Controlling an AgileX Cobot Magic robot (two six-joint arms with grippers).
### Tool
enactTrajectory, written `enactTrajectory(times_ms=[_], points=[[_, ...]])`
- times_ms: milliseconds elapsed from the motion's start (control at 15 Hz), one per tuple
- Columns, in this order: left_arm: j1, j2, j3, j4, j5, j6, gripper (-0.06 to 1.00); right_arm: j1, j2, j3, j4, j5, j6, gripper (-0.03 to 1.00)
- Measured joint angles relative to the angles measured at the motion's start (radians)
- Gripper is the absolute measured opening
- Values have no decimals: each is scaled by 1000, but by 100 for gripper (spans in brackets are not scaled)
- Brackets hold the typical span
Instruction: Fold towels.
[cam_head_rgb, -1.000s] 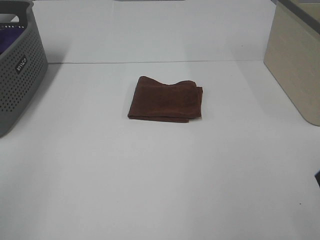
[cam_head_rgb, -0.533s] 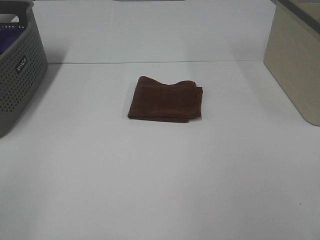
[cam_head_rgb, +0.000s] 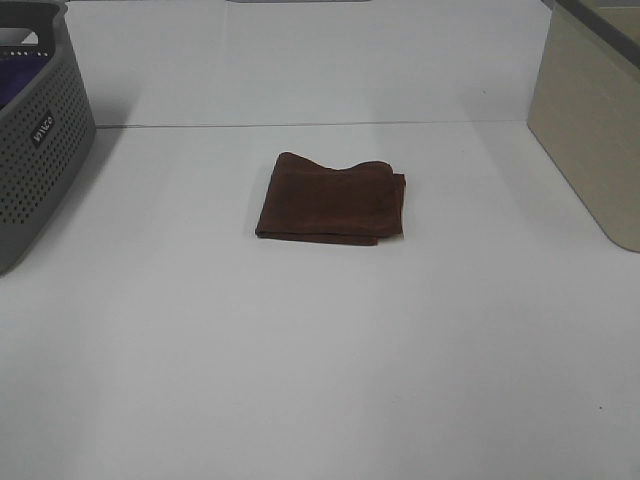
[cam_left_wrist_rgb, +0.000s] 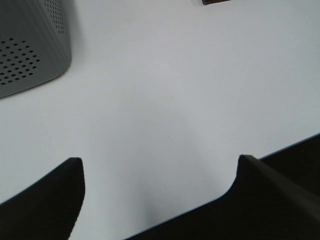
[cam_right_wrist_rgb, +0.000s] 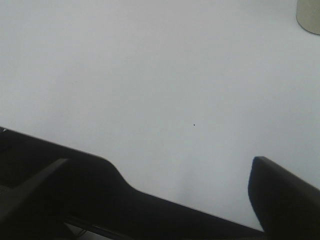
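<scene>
- Nothing on the table shifts between the earlier overhead pictures and now; only a dark sliver at the right edge, seen a second ago, is gone. EARLIER comparison: towel same fold, same spot.
- Left gripper (cam_left_wrist_rgb: 157, 200): jaws stand wide apart, nothing between them, bare white table (cam_left_wrist_rgb: 165, 100) beneath. It sits back at the table's near edge, outside the overhead view.
- Right gripper (cam_right_wrist_rgb: 155, 195): jaws likewise spread to full width, empty, also over bare table near the front edge, outside the overhead view.
- Ahead of the left gripper and across toward the middle: a corner of the towel (cam_left_wrist_rgb: 216, 2) just shows at the far limit of its wrist view. Grey basket (cam_left_wrist_rgb: 30, 45) lies ahead on its outer side.
- Right wrist view shows no towel; only the corner of the beige bin (cam_right_wrist_rgb: 310, 17) far ahead.
- Overhead: towel (cam_head_rgb: 332, 200) lies folded into a compact, roughly square packet, well forward of both grippers, about midway between them; slightly longer axis runs side to side.
- Judgement: neither arm is clearly nearer. Fold looks essentially finished.
</scene>
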Motion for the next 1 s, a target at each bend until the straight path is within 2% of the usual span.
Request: enactTrajectory(times_ms=[467, 733, 867, 1000], points=[[15, -2, 0, 0, 0, 0, 77, -16, -3, 0, 4, 0, 0, 90], [144, -5, 1, -1, 0, 0, 77, -155, -78, 0, 15, -3, 0, 90], [214, -74, 1, -1, 0, 0, 77, -215, -218, 0, 16, -3, 0, 90], [218, -163, 1, -1, 0, 0, 77, -220, -300, 0, 25, -2, 0, 90]])
